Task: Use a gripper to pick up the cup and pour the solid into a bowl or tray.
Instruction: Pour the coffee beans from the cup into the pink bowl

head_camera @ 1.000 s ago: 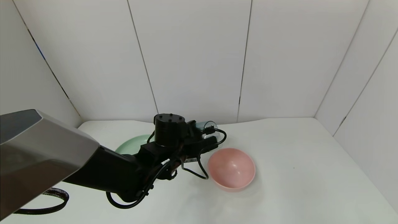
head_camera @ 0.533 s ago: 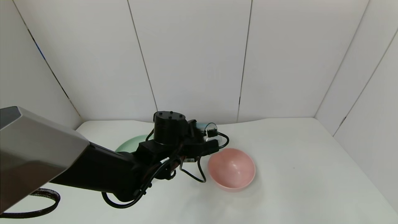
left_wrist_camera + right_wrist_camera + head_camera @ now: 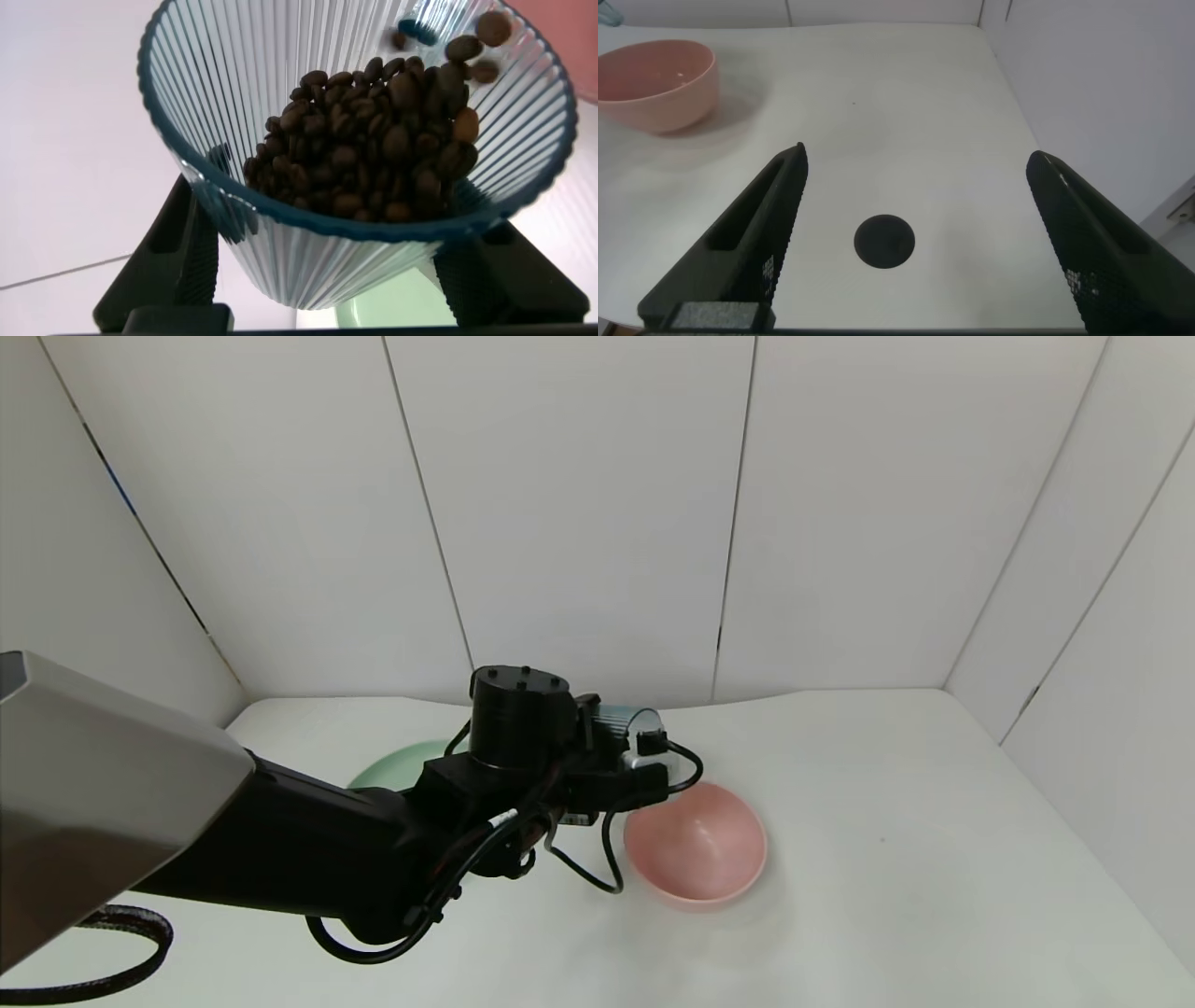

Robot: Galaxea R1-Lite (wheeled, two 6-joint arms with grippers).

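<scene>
My left gripper (image 3: 627, 747) is shut on the cup (image 3: 624, 721), a ribbed blue-grey mug, and holds it tipped on its side just left of and behind the pink bowl (image 3: 698, 842). In the left wrist view the black fingers (image 3: 177, 266) clamp the cup (image 3: 308, 266) on both sides. The brown beans (image 3: 374, 140) are heaped inside it, some close to the far rim. No beans show inside the bowl. My right gripper (image 3: 915, 233) is open and empty over bare table, with the bowl (image 3: 656, 86) farther off.
A flat pale green plate (image 3: 397, 767) lies behind the left arm and shows under the cup in the left wrist view (image 3: 397, 303). A black round spot (image 3: 884, 241) marks the table under the right gripper. White walls enclose the table.
My left arm has turned a little, almost in place, carrying the cup with it. The bowl and plate have not moved.
</scene>
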